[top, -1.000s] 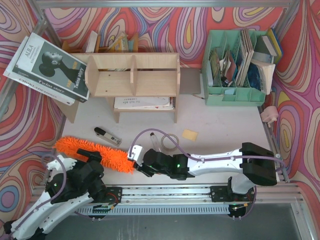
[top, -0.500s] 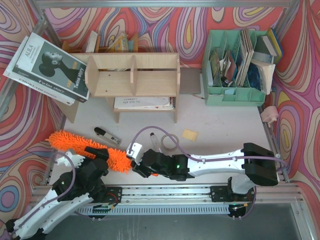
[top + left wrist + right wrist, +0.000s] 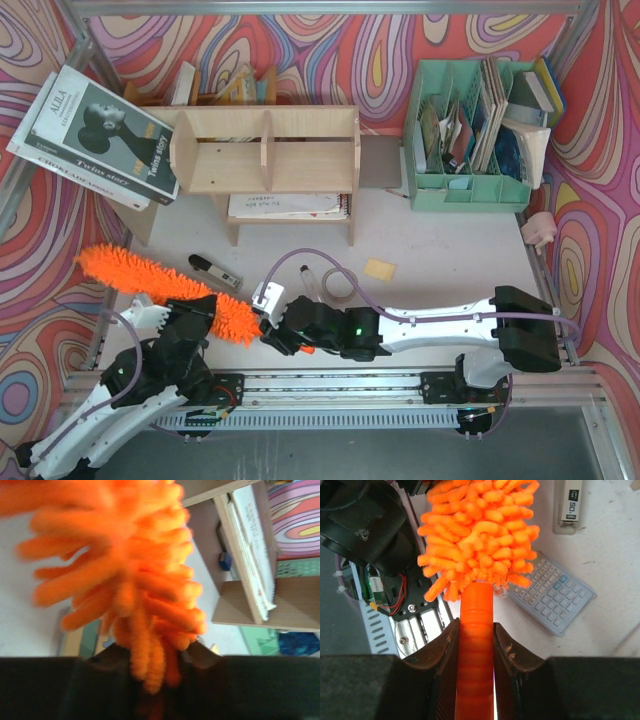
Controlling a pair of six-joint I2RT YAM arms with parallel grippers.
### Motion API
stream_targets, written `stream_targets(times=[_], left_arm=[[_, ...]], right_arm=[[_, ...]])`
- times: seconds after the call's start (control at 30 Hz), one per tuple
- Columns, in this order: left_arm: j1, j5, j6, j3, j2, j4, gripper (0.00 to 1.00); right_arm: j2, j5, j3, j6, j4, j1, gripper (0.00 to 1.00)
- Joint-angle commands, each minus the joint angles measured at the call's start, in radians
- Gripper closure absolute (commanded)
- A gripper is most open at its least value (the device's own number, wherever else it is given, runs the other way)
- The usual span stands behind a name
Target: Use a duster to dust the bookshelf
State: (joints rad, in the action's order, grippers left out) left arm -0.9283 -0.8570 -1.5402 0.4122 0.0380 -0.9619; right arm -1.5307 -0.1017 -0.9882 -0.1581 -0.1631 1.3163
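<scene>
Where its shaggy head meets the handle, the duster (image 3: 150, 282) changes from a thick brush of bright orange chenille strands to a smooth, thin orange plastic stick. The head is long and fluffy, with strands sticking out on every side. It runs slantwise away from the right gripper (image 3: 476, 628) toward that gripper's left, passing the left gripper (image 3: 152, 654) and reaching on beyond it.

The right gripper is clamped on the handle: its two dark fingers (image 3: 446, 652) press the stick from both sides just behind the first strands, with no gap showing. In the overhead view a short stub of handle sticks out behind that gripper.

The left gripper has its jaws drawn narrow on the head itself, partway along. In its wrist view a bunch of strands hangs between the fingertips (image 3: 199, 652) and is pinched there, while the rest of the head billows out ahead and fills most of that view. The two grippers sit near each other, with the last stretch of head between them.

Just ahead of the right gripper, partly under the head, a grey-blue calculator (image 3: 552, 597) lies on the white table (image 3: 450, 250), and a marker pen (image 3: 215, 271) lies beyond it. The bookshelf (image 3: 265, 150) is light bare plywood, with one upright divider making two compartments. It stands well ahead of both grippers, apart from the duster. A notebook (image 3: 290, 205) lies under it between its legs.
</scene>
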Motion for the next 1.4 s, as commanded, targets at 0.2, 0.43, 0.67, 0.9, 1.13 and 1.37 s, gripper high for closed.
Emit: stream_targets(times=[0.2, 0.43, 0.67, 0.9, 1.13, 1.37], left_arm=[[-0.002, -0.051, -0.057, 0.083, 0.017, -0.118, 1.00], [-0.002, -0.070, -0.108, 0.165, 0.062, -0.166, 1.00], [-0.002, -0.109, -0.145, 0.214, 0.101, -0.195, 1.00], [-0.002, -0.112, -0.160, 0.222, 0.087, -0.196, 1.00], [-0.002, -0.101, -0.166, 0.233, 0.068, -0.188, 1.00], [-0.002, -0.085, -0.162, 0.237, 0.063, -0.154, 1.00]], right_arm=[[0.022, 0.010, -0.076, -0.005, -0.084, 0.015, 0.94], [-0.002, 0.001, -0.108, 0.018, -0.046, 0.025, 0.61], [-0.042, -0.047, -0.138, 0.057, -0.014, 0.056, 0.46], [-0.074, -0.064, -0.146, 0.068, -0.025, 0.064, 0.41], [-0.115, -0.085, -0.144, 0.076, -0.036, 0.064, 0.37], [-0.152, -0.105, -0.150, 0.083, -0.041, 0.063, 0.38]])
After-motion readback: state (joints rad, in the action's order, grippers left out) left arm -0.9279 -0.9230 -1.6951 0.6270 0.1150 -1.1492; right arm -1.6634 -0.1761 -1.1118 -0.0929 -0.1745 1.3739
